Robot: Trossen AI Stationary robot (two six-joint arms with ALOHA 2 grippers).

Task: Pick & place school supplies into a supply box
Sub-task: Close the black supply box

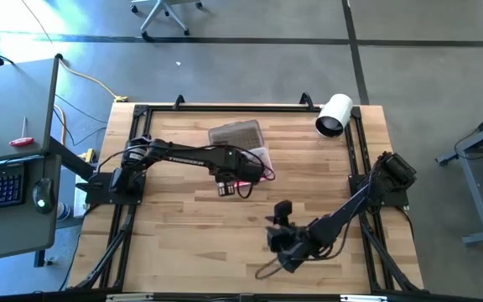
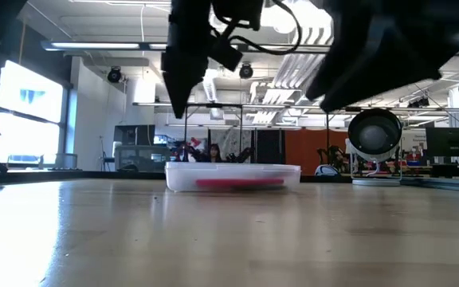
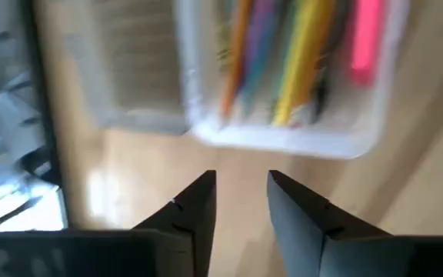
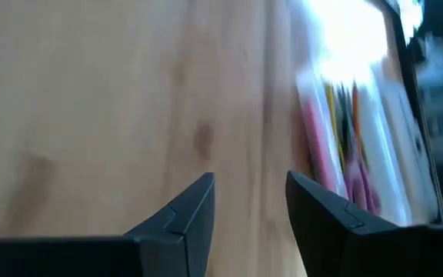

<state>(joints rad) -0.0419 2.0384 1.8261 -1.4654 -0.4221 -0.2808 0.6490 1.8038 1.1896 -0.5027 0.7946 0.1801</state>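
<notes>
The supply box is a clear plastic tray on the table's far middle, with its ribbed lid folded open on the far side. Pens and markers in orange, yellow, green and pink lie inside it; the pink one shows through the wall. My left gripper hovers just near of the box, open and empty. My right gripper is over the bare table nearer the front, open and empty, with the box ahead of it. Purple-handled scissors are in the box.
A large white roll lies at the far right corner of the table and also shows in the low view. A black frame runs along the table's edges. Bare wood spreads across the near half.
</notes>
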